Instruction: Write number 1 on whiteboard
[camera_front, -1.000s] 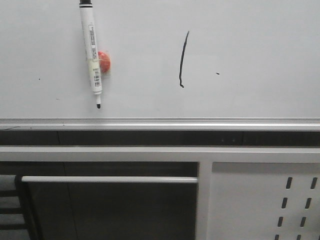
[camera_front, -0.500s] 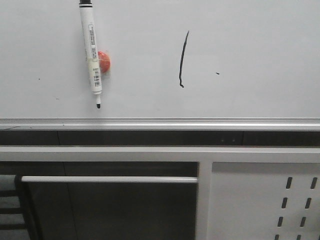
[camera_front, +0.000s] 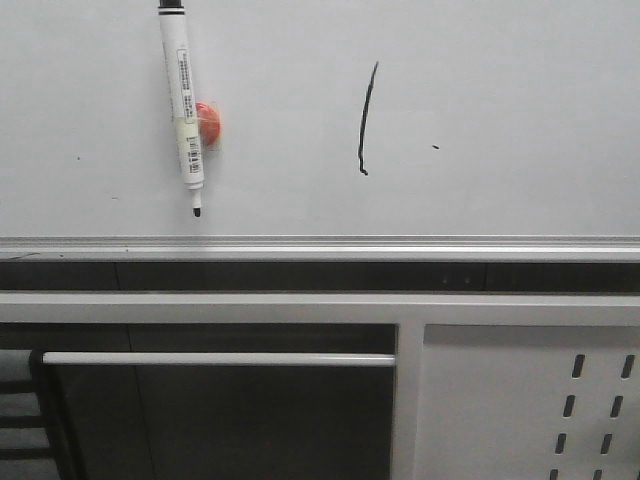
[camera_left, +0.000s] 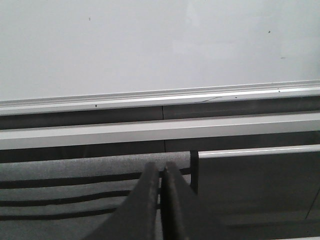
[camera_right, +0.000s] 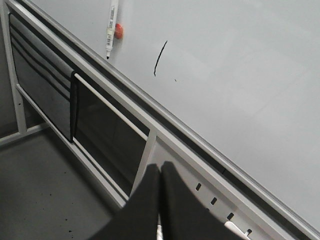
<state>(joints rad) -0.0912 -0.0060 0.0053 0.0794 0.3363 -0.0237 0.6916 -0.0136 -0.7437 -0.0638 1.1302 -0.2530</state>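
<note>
- The number 1 (camera_front: 365, 118) — a thin black stroke — sits upper centre on the whiteboard (camera_front: 500, 100).
- A marker (camera_front: 183, 105) with an unreadable label hangs upper left.
- Left gripper (camera_left: 161, 200) and right gripper (camera_right: 159, 205) — fingers pressed together, empty.

The whiteboard (camera_front: 500, 100) runs off the front view at the top, left and right, so only its lower frame edge shows. The marker (camera_front: 183, 100) is cut off at the top edge there; the print on its label is too small to read. The orange thing (camera_front: 209, 124) behind it is half covered by the barrel, and its shape cannot be told. The perforated panel (camera_front: 530, 400) is cropped at the right and bottom. In each wrist view the end effector, left (camera_left: 161, 172) and right (camera_right: 160, 172), is cut by the picture's edge, only its dark fingers showing.
</note>
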